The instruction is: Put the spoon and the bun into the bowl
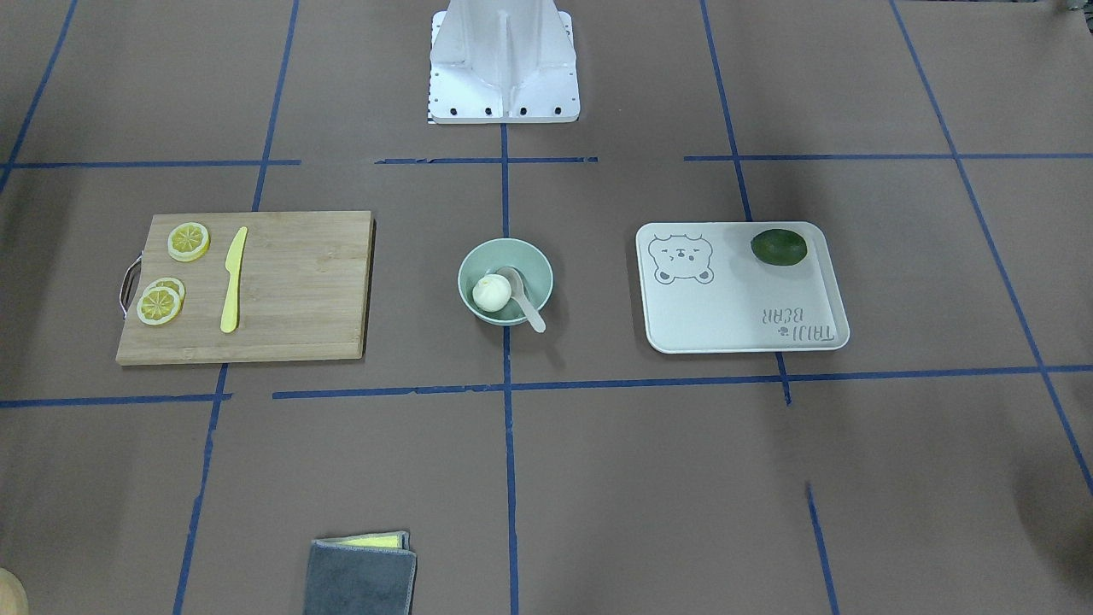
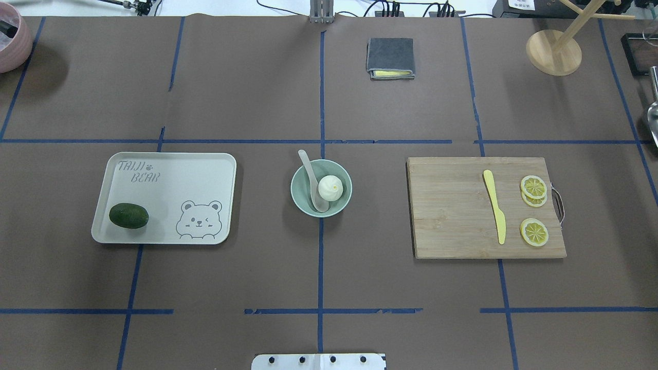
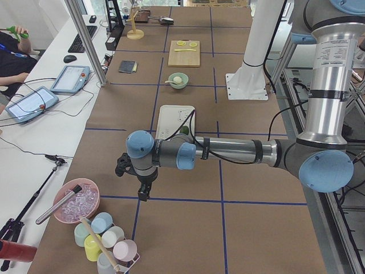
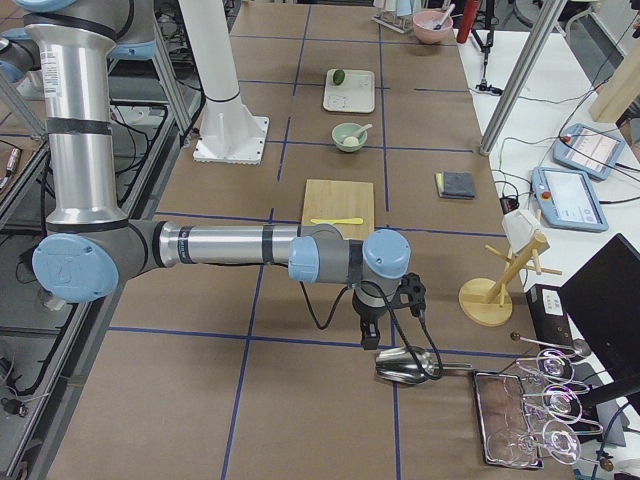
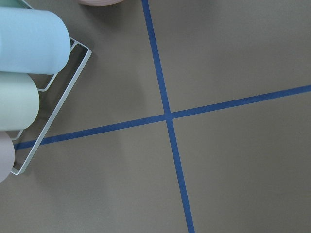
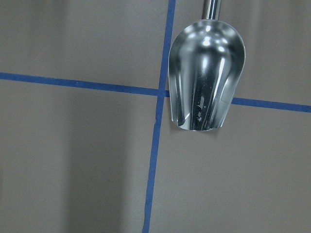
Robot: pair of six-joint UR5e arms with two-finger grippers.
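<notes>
Neither wrist cam catches my fingers, and both claws only show up in the side views, so I can't tell if they're spread or pressed together. My left claw hangs at one end of the table by a cup rack, my right claw at the other end over a metal scoop. Both are well apart from the bowl mid-table. The bun sits inside it, and the spoon lies beside the bun with its handle poking over the rim. The surface is brown paper with a blue tape grid, and desks with tablets run along one side.
</notes>
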